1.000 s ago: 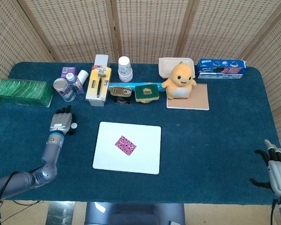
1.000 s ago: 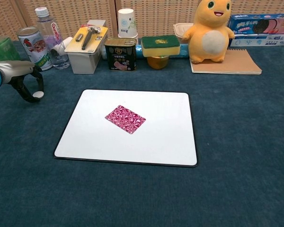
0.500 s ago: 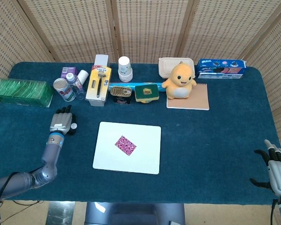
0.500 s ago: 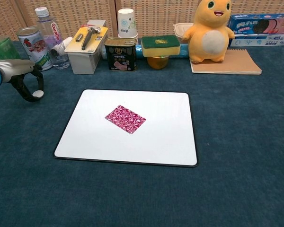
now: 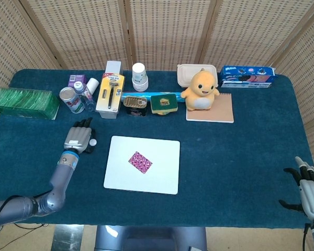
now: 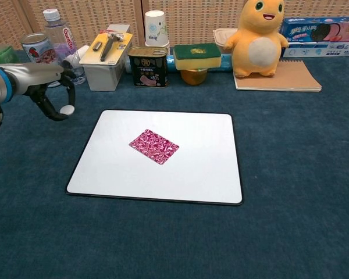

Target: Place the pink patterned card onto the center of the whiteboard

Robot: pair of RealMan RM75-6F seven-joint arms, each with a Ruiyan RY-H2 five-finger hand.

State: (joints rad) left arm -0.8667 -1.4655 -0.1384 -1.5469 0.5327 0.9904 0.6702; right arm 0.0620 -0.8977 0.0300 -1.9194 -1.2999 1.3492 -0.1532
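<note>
Fingers of the left hand (image 5: 81, 138) curl loosely downward over the blue cloth, thumb apart from the rest, and a small white round object is held between them; the chest view shows the same hand (image 6: 53, 99) hanging just off the whiteboard's far left corner, with no contact on the board that either view makes plain. From that hand the whiteboard (image 5: 162, 180) lies to the robot's right, its near edge running toward the robot. On the whiteboard, slightly left of middle and close to its centre, lies the pink patterned card (image 5: 140, 162), flat on the white surface and turned so that its long axis runs on a diagonal to the board's edges. So the card lies rightward and a little nearer the robot than the left hand, with a bare strip of whiteboard between them.

Well apart from the whiteboard, at the table's near right corner, the right hand (image 5: 310, 189) rests with its fingers spread and nothing in them; it is only partly in the head view and absent from the chest view. The left hand is by far the nearer of the two to the card.

Judged from how things lie, the card is already about where the task wants it, so the coming move would be to carry the white round object over to the card, and it would fall to the left hand reaching rightward across the whiteboard's left edge.
</note>
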